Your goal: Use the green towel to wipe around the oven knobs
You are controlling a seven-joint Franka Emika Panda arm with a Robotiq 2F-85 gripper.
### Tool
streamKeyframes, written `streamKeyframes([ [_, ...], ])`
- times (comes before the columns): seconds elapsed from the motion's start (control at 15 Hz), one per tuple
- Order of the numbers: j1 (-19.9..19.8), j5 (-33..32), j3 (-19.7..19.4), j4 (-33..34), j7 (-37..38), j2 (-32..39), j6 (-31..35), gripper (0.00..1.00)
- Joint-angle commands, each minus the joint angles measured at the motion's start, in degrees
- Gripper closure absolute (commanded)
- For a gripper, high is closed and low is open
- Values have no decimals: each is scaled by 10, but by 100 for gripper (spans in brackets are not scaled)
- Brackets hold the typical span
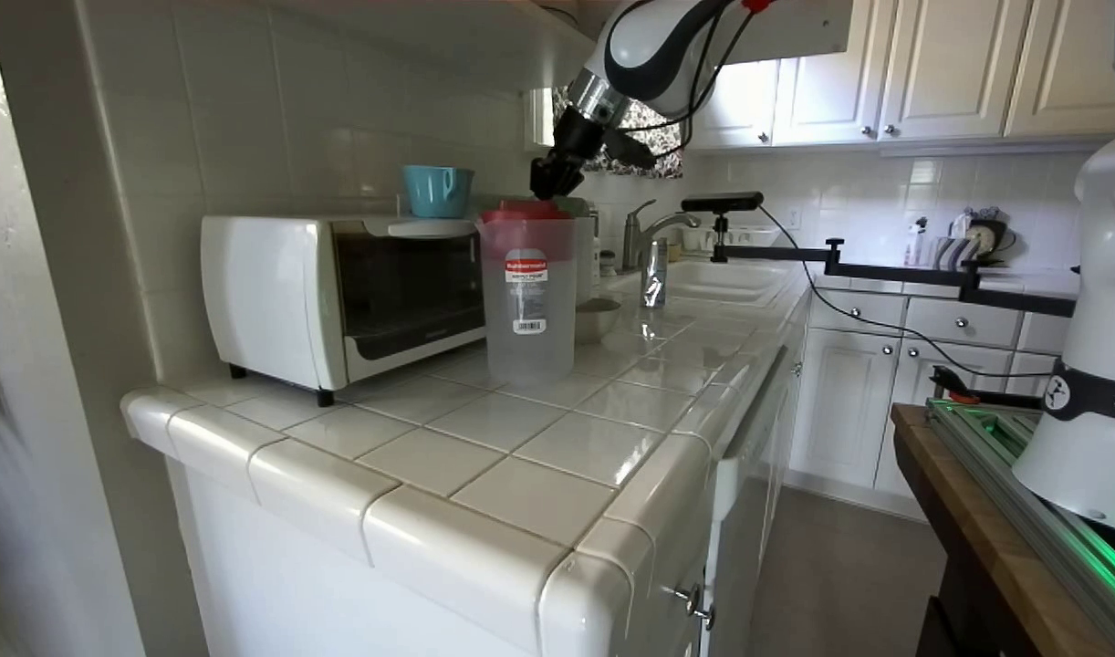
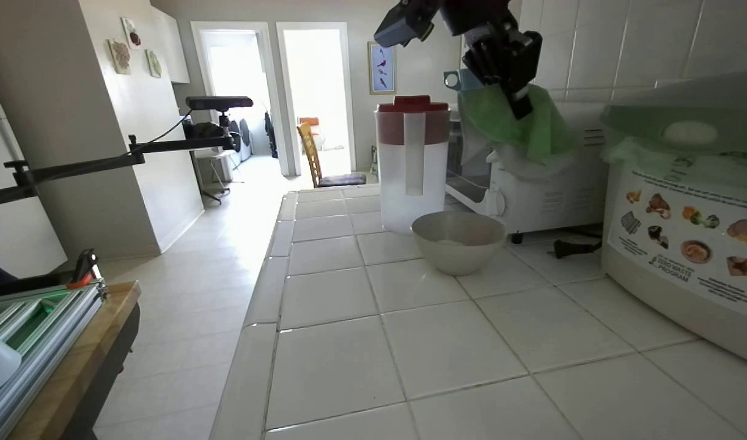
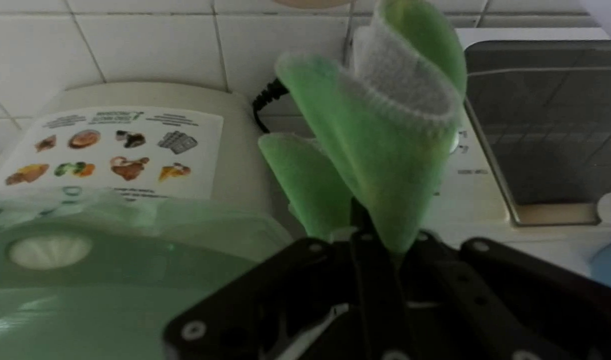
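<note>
The pincer (image 2: 518, 101) is clamped on the green towel (image 2: 546, 126). The towel hangs left and right of the pincer, near the toaster oven (image 2: 554, 192). From where I stand, the pitcher (image 2: 397, 177) is farther left.

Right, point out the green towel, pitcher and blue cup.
Green towel (image 3: 385, 157): in the wrist view, its front fold.
Pitcher (image 1: 526, 297): in an exterior view, its label.
Blue cup (image 1: 426, 193): in an exterior view, its side.
</note>
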Motion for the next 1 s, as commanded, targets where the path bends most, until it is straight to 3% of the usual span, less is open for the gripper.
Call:
streamKeyframes([
  [0.0,-8,34,29,0,-57,6,24,99],
  [0.4,-14,29,60,22,-102,19,44,99],
  [0.93,-33,17,58,118,-90,79,20,99],
])
